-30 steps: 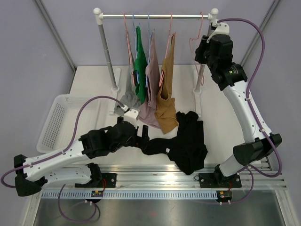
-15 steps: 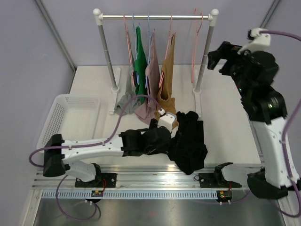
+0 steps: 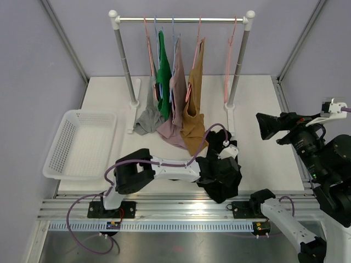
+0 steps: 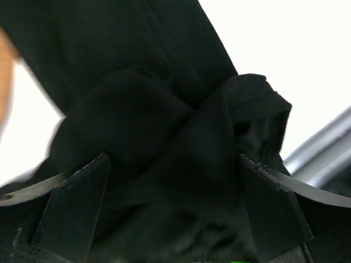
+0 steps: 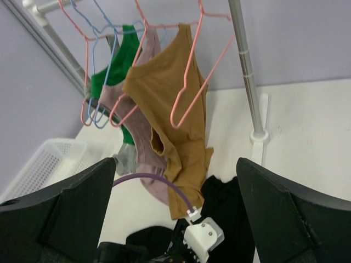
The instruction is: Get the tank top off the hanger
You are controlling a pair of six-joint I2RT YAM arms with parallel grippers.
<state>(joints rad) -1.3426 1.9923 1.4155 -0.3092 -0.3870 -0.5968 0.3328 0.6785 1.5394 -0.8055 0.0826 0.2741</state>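
The left gripper [image 4: 173,160] hangs spread over the black tank top [image 4: 159,93], heaped on the table [image 3: 258,104] directly beneath its fingers, off the empty pink hanger [image 3: 228,60]. Closing should wait until a thick fold sits between them. The right gripper [image 5: 175,162], spread and empty, stands far aside.

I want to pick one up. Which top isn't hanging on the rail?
The black top, crumpled on the table. The others all hang from the rail.
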